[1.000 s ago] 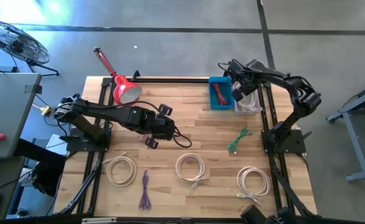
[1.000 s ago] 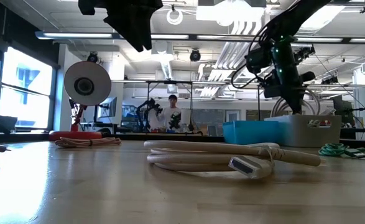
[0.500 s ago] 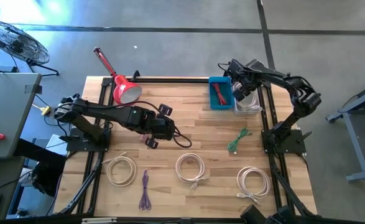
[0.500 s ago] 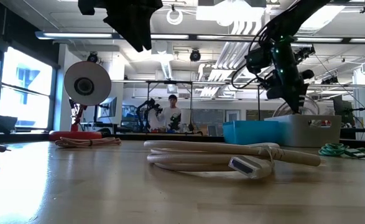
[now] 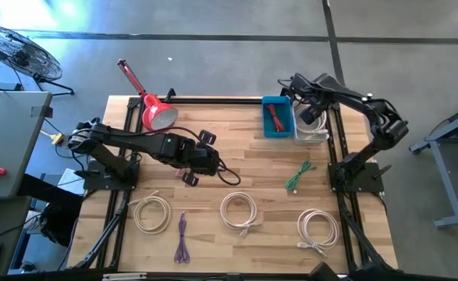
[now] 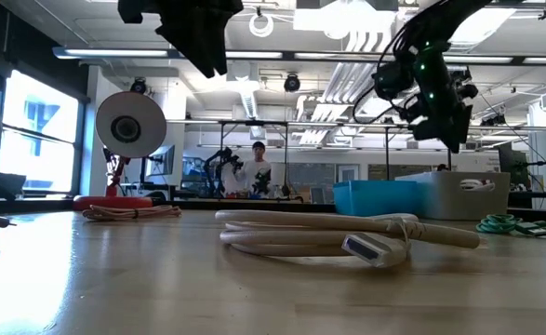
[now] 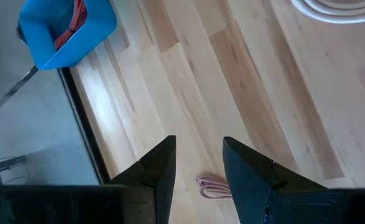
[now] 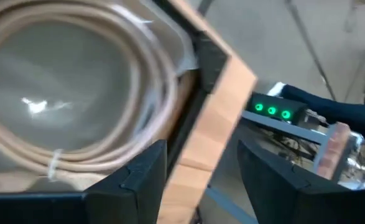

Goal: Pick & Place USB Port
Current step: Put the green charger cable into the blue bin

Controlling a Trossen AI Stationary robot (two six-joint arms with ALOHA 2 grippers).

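A coil of beige cable (image 8: 76,106) lies inside the clear bin (image 5: 311,131) at the table's far right, resting on the bin's floor. My right gripper (image 8: 201,168) hangs open just above that bin (image 6: 449,135), with nothing between its fingers. Beside it stands a blue bin (image 5: 277,117) with a red cable in it. My left gripper (image 7: 198,162) hovers open over bare wood left of the table's middle (image 5: 189,178), holding nothing.
Loose on the table lie a green cable (image 5: 299,176), three beige coils (image 5: 152,212) (image 5: 239,211) (image 5: 318,228) and a purple cable (image 5: 182,238). A red lamp (image 5: 157,113) stands at the far left. Bare wood lies between the arms.
My right gripper has risen out of the clear bin and tipped, and now hangs clear above its rim. The beige coil stays in the bin.
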